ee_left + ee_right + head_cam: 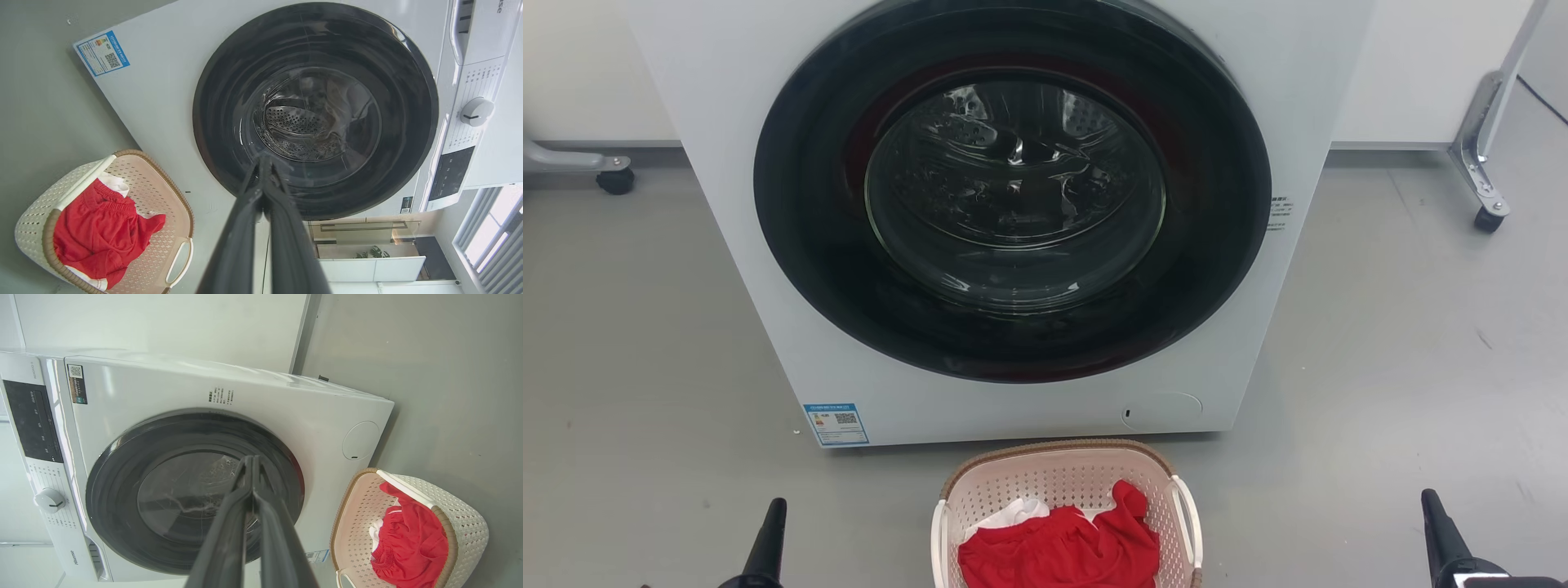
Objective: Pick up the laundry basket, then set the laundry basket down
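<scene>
The laundry basket (1045, 487) stands on the grey floor just in front of the washing machine, at the bottom centre of the head view. It is pale pink-beige and perforated, with a brown woven-look rim and white side handles, and holds red and white clothes. The laundry basket (135, 175) sits at the lower left of the left wrist view, and the laundry basket (461, 522) at the lower right of the right wrist view. My left gripper (774, 508) is well left of it, my right gripper (1429, 500) well right. Both are shut and empty: left gripper (264, 160), right gripper (250, 459).
A white front-loading washing machine (1241, 106) with a dark round door, shut, rises directly behind the basket. Metal frame legs on castors stand at the far left (614, 178) and far right (1489, 214). Open grey floor (645, 367) lies on both sides.
</scene>
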You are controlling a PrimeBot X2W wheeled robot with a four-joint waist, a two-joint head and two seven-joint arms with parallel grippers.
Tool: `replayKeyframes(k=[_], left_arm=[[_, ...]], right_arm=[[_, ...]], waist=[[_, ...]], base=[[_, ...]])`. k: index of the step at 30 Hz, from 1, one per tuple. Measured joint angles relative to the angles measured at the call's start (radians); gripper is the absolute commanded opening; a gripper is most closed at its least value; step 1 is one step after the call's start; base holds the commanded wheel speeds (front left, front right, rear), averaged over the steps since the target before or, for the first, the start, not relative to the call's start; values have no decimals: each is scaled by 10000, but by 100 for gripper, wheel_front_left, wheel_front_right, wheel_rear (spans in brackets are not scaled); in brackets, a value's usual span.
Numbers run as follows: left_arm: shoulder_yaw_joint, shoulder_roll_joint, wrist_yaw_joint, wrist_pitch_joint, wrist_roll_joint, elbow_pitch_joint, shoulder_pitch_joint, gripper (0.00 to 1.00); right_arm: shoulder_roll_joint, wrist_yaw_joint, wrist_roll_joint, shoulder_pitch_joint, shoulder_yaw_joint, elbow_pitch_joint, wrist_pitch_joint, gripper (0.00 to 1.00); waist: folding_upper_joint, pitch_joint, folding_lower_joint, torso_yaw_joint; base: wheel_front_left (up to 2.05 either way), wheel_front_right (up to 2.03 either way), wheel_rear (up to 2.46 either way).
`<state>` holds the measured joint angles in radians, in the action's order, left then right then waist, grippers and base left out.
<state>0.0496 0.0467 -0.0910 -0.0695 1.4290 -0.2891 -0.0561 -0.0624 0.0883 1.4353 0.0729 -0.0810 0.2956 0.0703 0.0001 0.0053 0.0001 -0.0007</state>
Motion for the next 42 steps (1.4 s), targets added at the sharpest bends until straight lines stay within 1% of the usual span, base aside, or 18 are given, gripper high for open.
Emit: replayKeyframes(k=[12,14,42], left_arm=[[395,-33,-270,-412,1519,-59,-228,0],[422,-35,-334,-433,1668,-65,-236,0],[422,-40,-334,-433,1716,-71,-236,0]], right_arm=[[171,272,1530,128,-495,29,414,0],[186,297,1595,173,-523,31,431,0],[192,324,1603,188,-525,31,430,0]], waist=[[0,-36,0,6],[0,-37,0,6],[0,-37,0,7]], base=[[0,0,0],[0,0,0],[0,0,0]])
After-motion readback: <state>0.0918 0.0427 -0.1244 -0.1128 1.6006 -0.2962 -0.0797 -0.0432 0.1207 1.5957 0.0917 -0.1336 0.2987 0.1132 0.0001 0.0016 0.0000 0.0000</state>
